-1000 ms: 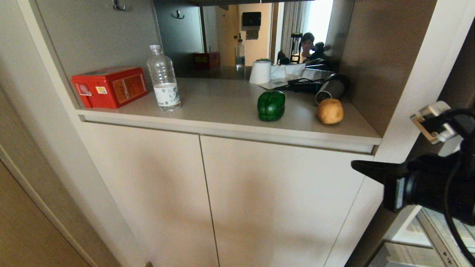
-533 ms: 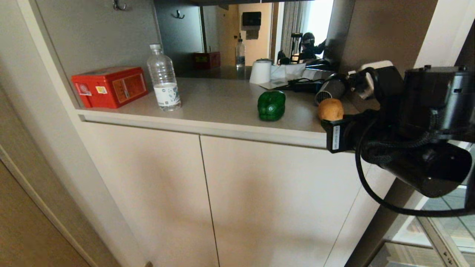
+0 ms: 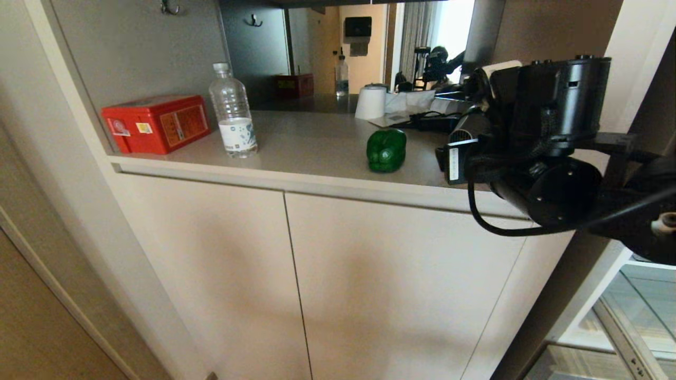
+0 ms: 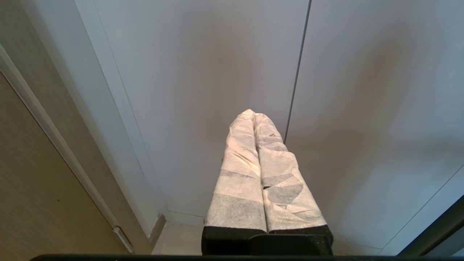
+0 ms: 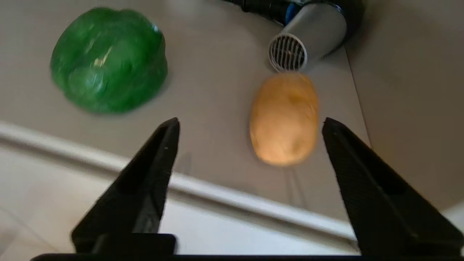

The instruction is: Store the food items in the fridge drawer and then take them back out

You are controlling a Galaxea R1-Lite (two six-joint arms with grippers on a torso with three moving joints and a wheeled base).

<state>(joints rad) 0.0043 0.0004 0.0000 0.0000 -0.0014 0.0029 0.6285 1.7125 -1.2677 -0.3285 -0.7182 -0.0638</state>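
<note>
Hovering spread and empty at the bench's [image 3: 317, 142] right front corner, the right pincer [image 5: 250, 125] frames the potato [image 5: 284, 117], bell pepper [image 3: 386, 150] alongside; nothing looks stored yet; left pincer [image 4: 253, 116] pressed together, parked.

Beige cabinet doors [image 3: 296, 274] below counter [image 3: 317, 142]; mirror [image 3: 343, 47] behind.

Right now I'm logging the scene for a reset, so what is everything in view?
bell pepper: one, green, counter, left of potato
potato: one, tan, near the counter's front edge
hair dryer: one, silver, behind potato
water bottle: one, clear, counter
box: one, red, left of bottle
paper roll: one, white, back of counter
cabinet doors: two, beige, below counter
right gripper: black, open, over the potato, not touching
left gripper: white-wrapped, shut, facing the doors
</note>
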